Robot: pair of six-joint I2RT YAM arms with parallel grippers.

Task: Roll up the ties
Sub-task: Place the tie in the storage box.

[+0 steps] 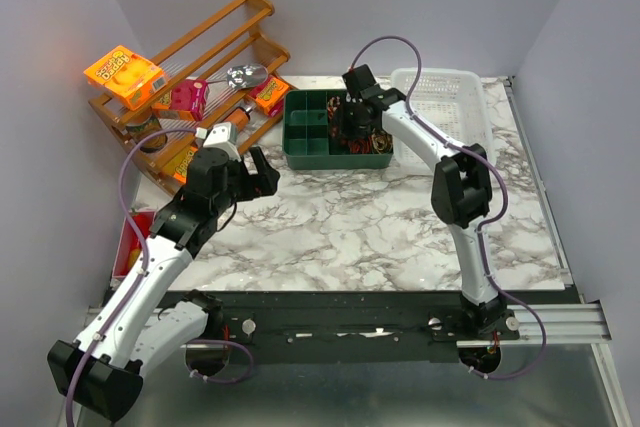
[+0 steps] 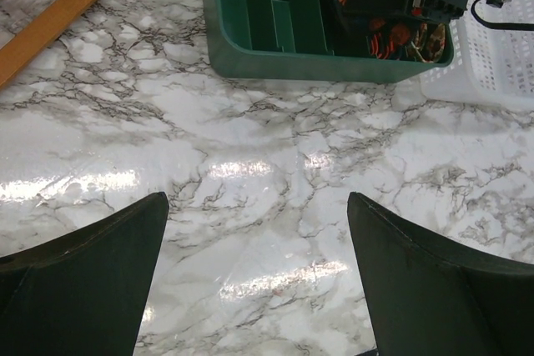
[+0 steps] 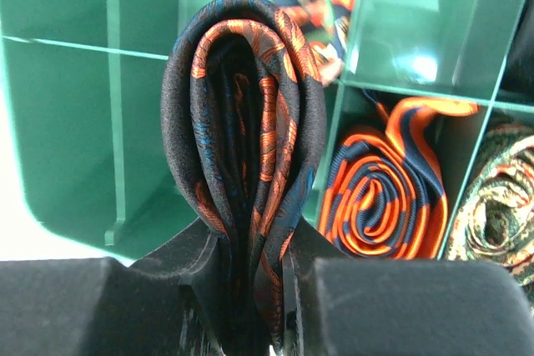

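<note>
Evidently the step in hand was the stowing of a finished roll. The right arm's black two-finger pincer [image 3: 250, 289] was closed on a rolled necktie of dark brown-black fabric with orange-red blotches [image 3: 242, 114]. It pinched the flattened coil by its lower end, so that the loops stood up clear of the fingers. The coil hung over the green plastic divided tray [image 3: 58, 122], roughly above a partition, with bare compartments to its left. Whether it touched the tray could not be told.

In the neighbouring compartment on the right lay a coiled tie of orange and navy stripes [image 3: 384, 198]. Beyond that sat a coil of green-gold pattern [image 3: 501, 206].

The left arm's pincer [image 2: 259, 281] was spread wide and held nothing. It hovered over the white, grey-veined marble tabletop [image 2: 250, 139], on the near side of the tray and apart from it.

To do this step well, the coil would probably need shifting sideways until it sat squarely over one bare compartment rather than over the partition. It should then go straight down, so that no loop snagged on a wall. The squeeze seemed best kept until the coil's bottom rested on the compartment floor. Opening the fingers only a little at first would let the fabric relax against the walls, which should stop it unwinding. The main risk, by my judgement, was a release from too high, since the springy loops could open and spill over the divider into the striped coil's compartment.
</note>
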